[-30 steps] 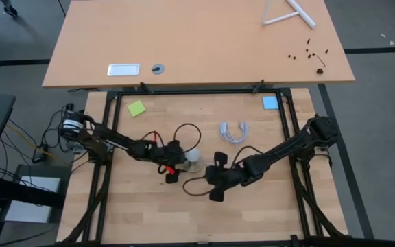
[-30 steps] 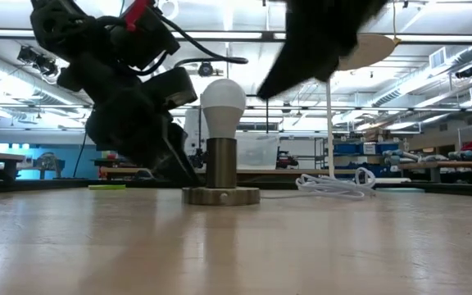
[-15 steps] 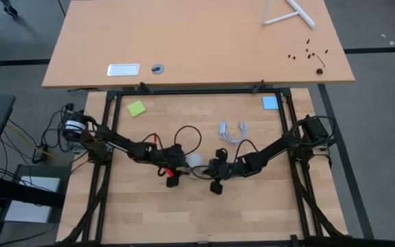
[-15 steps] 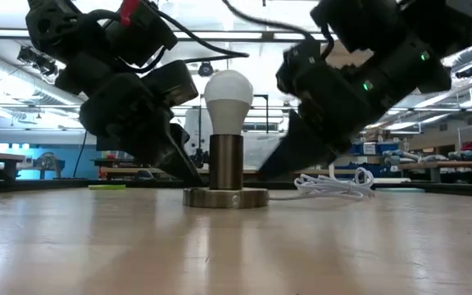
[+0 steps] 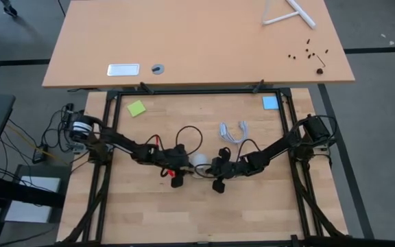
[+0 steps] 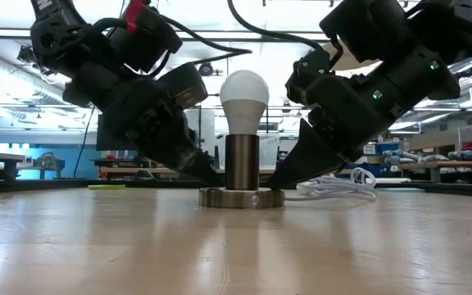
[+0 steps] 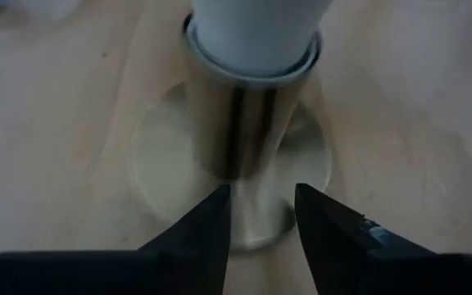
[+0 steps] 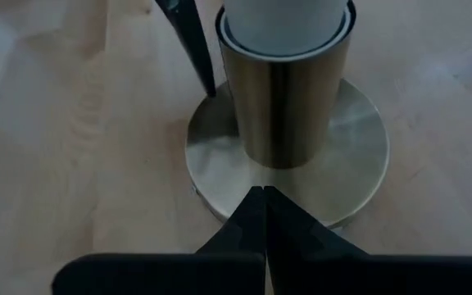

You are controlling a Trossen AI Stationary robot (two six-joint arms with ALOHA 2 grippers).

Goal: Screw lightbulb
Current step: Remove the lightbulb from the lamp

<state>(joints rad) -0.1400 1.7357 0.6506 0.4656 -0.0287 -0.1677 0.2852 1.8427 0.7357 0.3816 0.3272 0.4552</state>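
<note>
Lightbulb (image 6: 244,88) stands in its socket (image 6: 242,197) mid-table; left gripper (image 7: 260,215) has narrowed, half-open around the base, while right gripper (image 8: 264,215), arrived and shut, presses it steady.

Two dark, jointed arms are seen, looped with black cables; a red tab is carried on the left gripper (image 6: 191,160), green lights on the right gripper (image 6: 289,168).

No legible text, label, brand, number or sign appears in any view; the table, the arms, the objects on the table and the room behind carry no readable markings.
</note>
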